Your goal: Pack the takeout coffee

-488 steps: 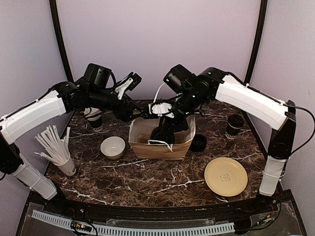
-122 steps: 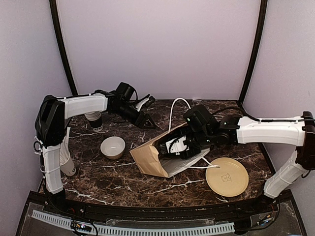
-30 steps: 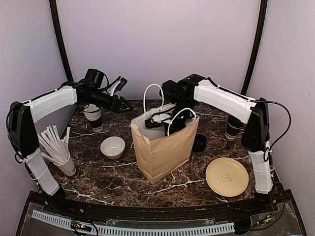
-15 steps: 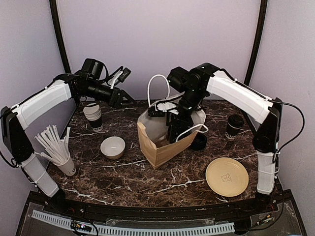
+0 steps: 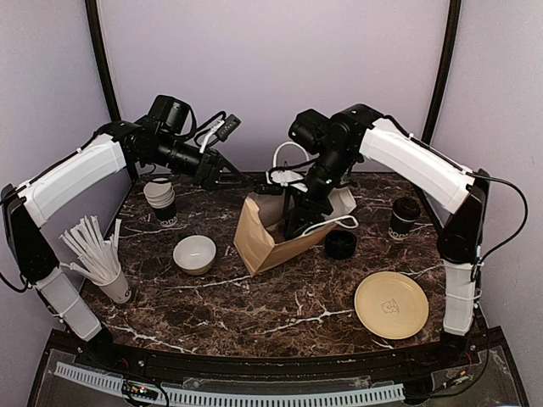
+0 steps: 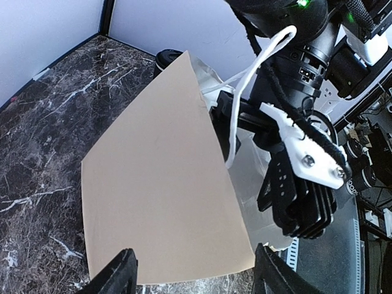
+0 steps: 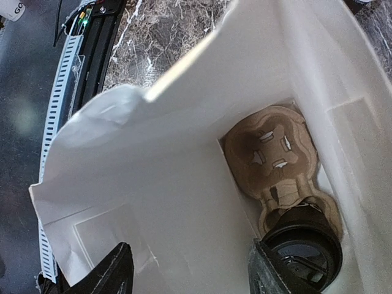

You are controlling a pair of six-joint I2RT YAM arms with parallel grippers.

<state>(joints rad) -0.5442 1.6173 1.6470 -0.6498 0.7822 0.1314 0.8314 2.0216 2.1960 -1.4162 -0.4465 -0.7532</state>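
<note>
The brown paper bag (image 5: 261,243) leans on the marble table, its mouth up and to the right. My right gripper (image 5: 299,222) reaches into that mouth, open, holding nothing. In the right wrist view, the gripper (image 7: 190,277) looks down the bag's white inside (image 7: 159,184) at a cardboard cup carrier (image 7: 269,150). One lidded takeout coffee (image 7: 303,250) sits in the carrier. A second takeout coffee (image 5: 405,217) stands on the table at the right. My left gripper (image 5: 231,179) hovers open just left of the bag; in its own view, the gripper (image 6: 195,277) faces the bag's brown side (image 6: 153,196).
A stack of lidless cups (image 5: 159,202) stands at the back left. A white bowl (image 5: 194,253) and a cup of straws (image 5: 102,259) lie nearer on the left. A low stack of lids (image 5: 340,245) sits right of the bag, with a tan plate (image 5: 390,303) in front.
The bag has come down from upright to a lean. My right gripper opened wider in its mouth. My left gripper turned but hardly moved.
</note>
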